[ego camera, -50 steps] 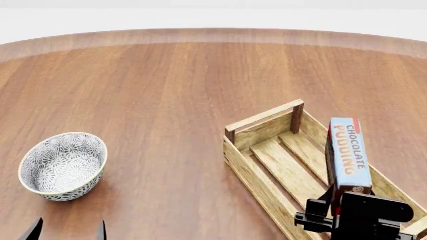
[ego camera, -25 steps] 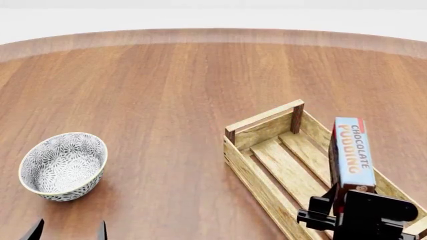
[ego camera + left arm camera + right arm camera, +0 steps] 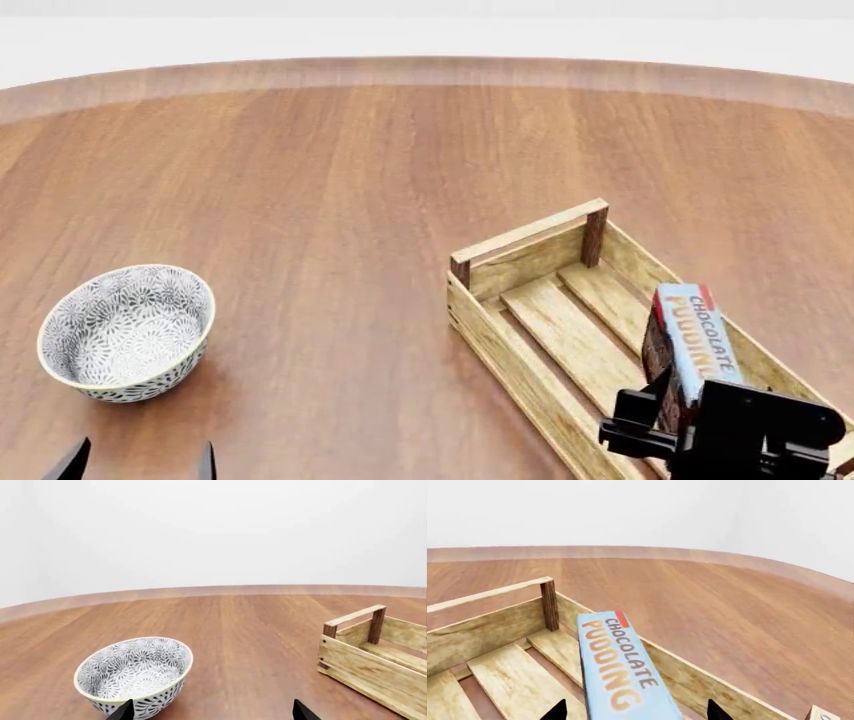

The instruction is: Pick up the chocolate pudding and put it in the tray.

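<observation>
The left pincer (image 3: 138,462) hangs open beside the patterned bowl (image 3: 127,331) on the counter (image 3: 334,180). The right pincer (image 3: 701,425) grips the chocolate pudding (image 3: 695,343) on edge inside the tray (image 3: 514,365); only the right wrist view shows its full lettering (image 3: 620,662).

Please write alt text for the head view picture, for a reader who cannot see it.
The right hand holds the chocolate pudding on its edge, low inside the tray at the right of a round wooden table. A patterned bowl stands apart at the left, with the left hand's fingertips showing just below it.
</observation>
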Robot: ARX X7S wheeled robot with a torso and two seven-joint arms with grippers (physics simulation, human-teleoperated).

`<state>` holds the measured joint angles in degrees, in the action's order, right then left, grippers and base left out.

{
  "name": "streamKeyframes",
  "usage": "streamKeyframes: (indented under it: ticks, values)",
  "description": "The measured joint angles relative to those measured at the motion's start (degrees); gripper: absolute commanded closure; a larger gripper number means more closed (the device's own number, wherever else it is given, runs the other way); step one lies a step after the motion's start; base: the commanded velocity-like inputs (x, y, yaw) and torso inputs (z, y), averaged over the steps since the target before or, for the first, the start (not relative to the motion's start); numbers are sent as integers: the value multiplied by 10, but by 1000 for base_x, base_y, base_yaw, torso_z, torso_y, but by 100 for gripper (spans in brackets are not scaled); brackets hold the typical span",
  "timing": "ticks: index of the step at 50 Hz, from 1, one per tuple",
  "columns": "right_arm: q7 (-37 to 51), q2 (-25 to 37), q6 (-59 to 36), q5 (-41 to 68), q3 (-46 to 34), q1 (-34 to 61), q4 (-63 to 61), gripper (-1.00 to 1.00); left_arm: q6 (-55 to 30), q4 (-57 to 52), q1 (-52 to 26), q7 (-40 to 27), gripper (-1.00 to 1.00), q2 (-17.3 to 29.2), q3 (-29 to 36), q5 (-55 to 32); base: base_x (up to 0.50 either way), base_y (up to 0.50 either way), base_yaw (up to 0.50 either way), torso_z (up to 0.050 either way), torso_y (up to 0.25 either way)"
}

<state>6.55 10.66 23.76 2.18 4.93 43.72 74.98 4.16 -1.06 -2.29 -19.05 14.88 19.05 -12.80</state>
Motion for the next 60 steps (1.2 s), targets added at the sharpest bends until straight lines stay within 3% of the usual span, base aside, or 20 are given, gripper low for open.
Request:
streamKeyframes:
  ticks: [27, 49, 60]
  values:
    - [-15, -1, 18, -6, 22, -4, -14, -100, -9, -37, 10, -13, -100, 11, 5, -1, 0, 0, 0, 0, 0]
    - [-62, -32, -145, 110, 50, -293, -636, -100, -64, -224, 60, -58, -100, 44, 18, 42, 0, 0, 0, 0, 0]
    - [-69, -37, -169, 165, 45, -414, -854, -100, -78, -283, 77, -67, -100, 55, 27, 55, 0, 0, 0, 0, 0]
